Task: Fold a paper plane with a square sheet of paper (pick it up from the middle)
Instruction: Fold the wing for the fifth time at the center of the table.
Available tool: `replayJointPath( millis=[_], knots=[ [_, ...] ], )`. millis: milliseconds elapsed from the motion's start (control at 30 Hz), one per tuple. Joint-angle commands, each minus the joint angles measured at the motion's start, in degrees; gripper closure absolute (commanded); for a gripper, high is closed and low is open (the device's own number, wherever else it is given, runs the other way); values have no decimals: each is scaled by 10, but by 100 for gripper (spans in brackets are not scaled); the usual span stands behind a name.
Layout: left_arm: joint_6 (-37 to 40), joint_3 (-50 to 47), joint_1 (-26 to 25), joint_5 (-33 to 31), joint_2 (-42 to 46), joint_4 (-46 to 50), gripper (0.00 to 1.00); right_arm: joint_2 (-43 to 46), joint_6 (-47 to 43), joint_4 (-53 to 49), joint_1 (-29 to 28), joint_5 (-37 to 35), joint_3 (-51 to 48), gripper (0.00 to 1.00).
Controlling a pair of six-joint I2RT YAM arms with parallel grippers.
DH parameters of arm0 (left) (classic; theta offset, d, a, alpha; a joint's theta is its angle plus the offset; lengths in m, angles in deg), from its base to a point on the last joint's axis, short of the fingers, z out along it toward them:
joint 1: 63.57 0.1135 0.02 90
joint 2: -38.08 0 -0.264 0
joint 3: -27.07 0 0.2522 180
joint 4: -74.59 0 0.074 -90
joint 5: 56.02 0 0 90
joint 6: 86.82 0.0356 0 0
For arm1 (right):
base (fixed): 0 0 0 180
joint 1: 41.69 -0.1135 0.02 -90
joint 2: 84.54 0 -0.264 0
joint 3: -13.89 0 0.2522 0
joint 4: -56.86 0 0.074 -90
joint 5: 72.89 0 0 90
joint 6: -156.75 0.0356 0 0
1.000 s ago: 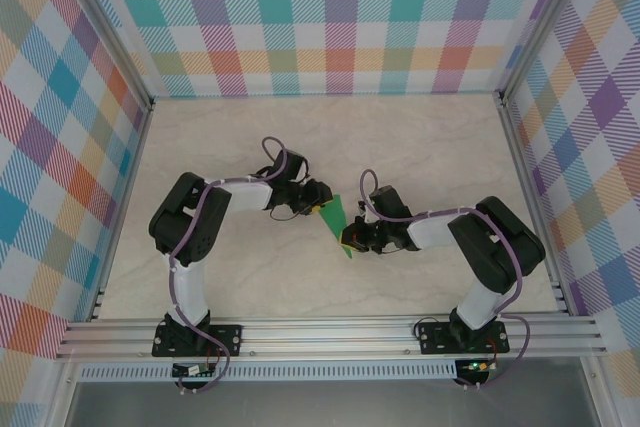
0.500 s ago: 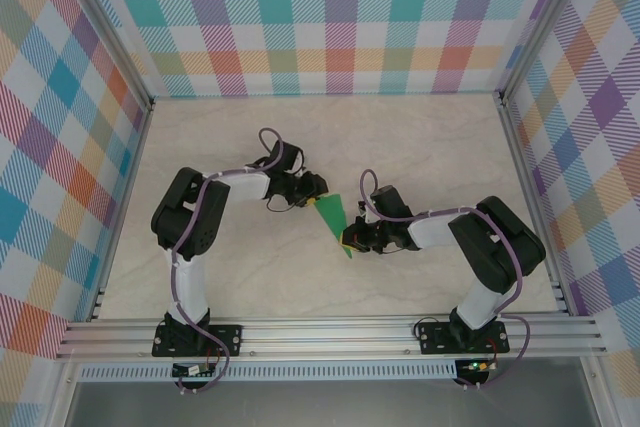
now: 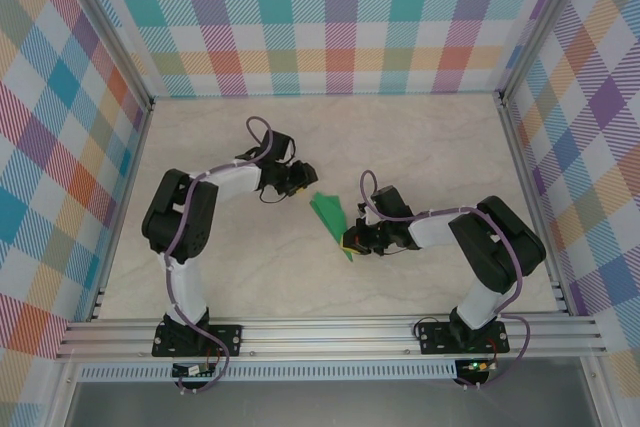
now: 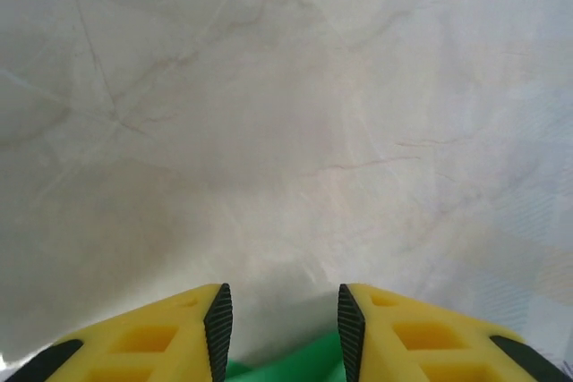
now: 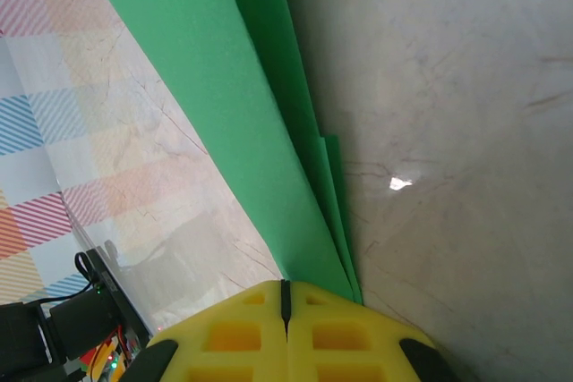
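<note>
Plainly, the green paper (image 3: 330,215) lies just right of centre in the top view, a narrow folded wedge on the table (image 3: 430,147) running from upper left to lower right. Its lower end is pinched in the right gripper (image 3: 349,243), whose fingers (image 5: 233,337) press together on the layered edge — a hold that, we judge, pins the creases for the other arm. The left gripper (image 3: 302,179) sits just off the upper tip, fingers (image 4: 218,319) narrowly parted on nothing. A green sliver is cut off at the bottom edge of its wrist view — the fold count and the pinched end itself we cannot make out.
</note>
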Motion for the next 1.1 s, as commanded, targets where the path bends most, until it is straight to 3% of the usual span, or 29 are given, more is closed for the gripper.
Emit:
replayJointPath(
  millis=[0,200,433,800,1067],
  knots=[
    [-17,-30,-12,-11,91,-3,62,0,5,-52,-2,13,-21,100],
    [-77,-115,-77,5,127,-88,65,-3,16,-41,-2,10,-25,100],
    [-102,-139,-138,11,67,-165,66,-16,18,-37,-2,6,-25,99],
    [-67,-130,-111,-74,13,-123,67,-16,13,-42,-2,6,-34,100],
    [-48,-101,-60,-72,9,-89,67,-11,2,-54,-2,14,-32,99]
  ],
)
